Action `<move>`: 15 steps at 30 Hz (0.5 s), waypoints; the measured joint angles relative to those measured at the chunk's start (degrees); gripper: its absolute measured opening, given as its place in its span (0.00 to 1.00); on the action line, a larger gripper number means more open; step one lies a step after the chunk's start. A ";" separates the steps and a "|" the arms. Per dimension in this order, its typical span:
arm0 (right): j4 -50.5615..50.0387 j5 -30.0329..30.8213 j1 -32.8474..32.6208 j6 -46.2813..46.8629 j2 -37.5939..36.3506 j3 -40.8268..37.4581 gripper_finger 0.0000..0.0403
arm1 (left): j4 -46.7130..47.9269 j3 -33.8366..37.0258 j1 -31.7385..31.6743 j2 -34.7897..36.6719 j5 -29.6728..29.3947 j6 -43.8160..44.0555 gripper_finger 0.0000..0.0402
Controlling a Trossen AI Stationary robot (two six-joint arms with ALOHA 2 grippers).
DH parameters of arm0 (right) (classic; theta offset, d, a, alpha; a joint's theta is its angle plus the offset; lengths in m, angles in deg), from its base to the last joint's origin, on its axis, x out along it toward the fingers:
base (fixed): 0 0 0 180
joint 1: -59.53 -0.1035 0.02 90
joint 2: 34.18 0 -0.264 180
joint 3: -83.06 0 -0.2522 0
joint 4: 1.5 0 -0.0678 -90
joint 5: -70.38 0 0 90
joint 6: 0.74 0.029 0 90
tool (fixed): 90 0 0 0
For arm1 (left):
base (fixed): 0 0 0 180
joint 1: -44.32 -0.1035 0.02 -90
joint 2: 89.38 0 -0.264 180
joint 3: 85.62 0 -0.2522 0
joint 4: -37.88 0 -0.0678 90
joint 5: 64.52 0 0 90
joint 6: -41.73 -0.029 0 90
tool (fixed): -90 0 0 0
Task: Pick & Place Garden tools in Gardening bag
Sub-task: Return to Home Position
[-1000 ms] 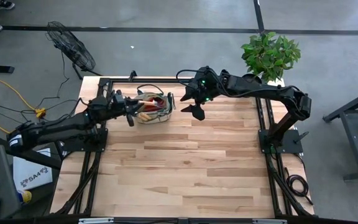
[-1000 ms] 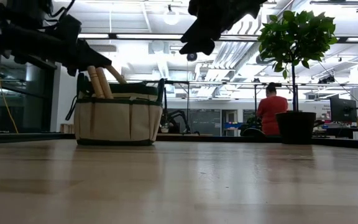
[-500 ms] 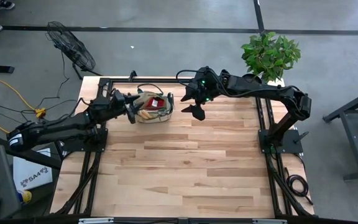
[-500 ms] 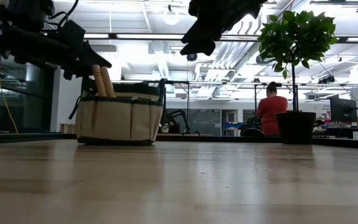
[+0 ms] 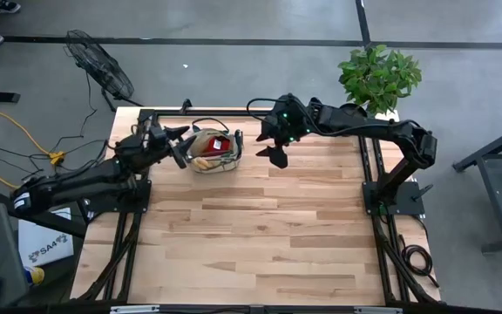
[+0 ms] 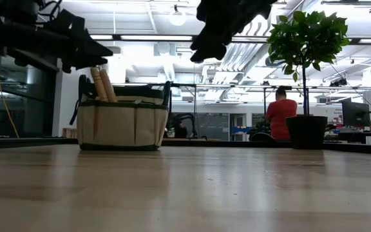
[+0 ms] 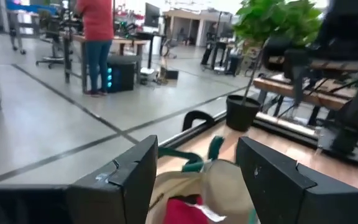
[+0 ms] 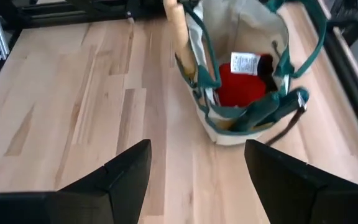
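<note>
The gardening bag (image 5: 214,152) stands upright at the far edge of the tabletop (image 5: 251,227), with wooden handles (image 6: 102,84) poking up from its left side. It sits between both tools: the left tool (image 5: 179,146) just beside it and nearer, the right tool (image 5: 271,146) near its other side, each raised, fingers apart, empty

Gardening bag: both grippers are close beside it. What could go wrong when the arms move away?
1. The open left gripper hangs just above the rim of the gardening bag, next to the wooden handles that stick out. Moving off, it might catch one and tip the bag.
2. The open right gripper hangs over the table on the bag's other side, where a green loop handle sticks out. A low path might snag it.
</note>
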 joint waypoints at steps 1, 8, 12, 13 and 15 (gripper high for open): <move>-0.22 0.03 0.00 0.69 0.00 -0.21 0.62 | 0.56 0.00 0.00 0.98 0.67 0.05 0.53; 7.31 -1.11 -0.18 7.03 -2.68 -11.83 0.62 | 9.79 0.00 0.00 10.38 2.74 3.13 0.53; 18.25 4.35 -2.09 11.57 -8.00 -22.20 0.62 | 16.07 0.00 0.00 14.98 4.04 6.03 0.53; 21.42 5.99 -2.88 12.50 -9.51 -24.69 0.62 | 17.67 -0.02 0.02 15.63 4.03 6.46 0.53; 27.85 8.40 -4.55 13.60 -13.05 -30.07 0.62 | 20.82 -0.02 0.02 16.37 3.96 7.04 0.53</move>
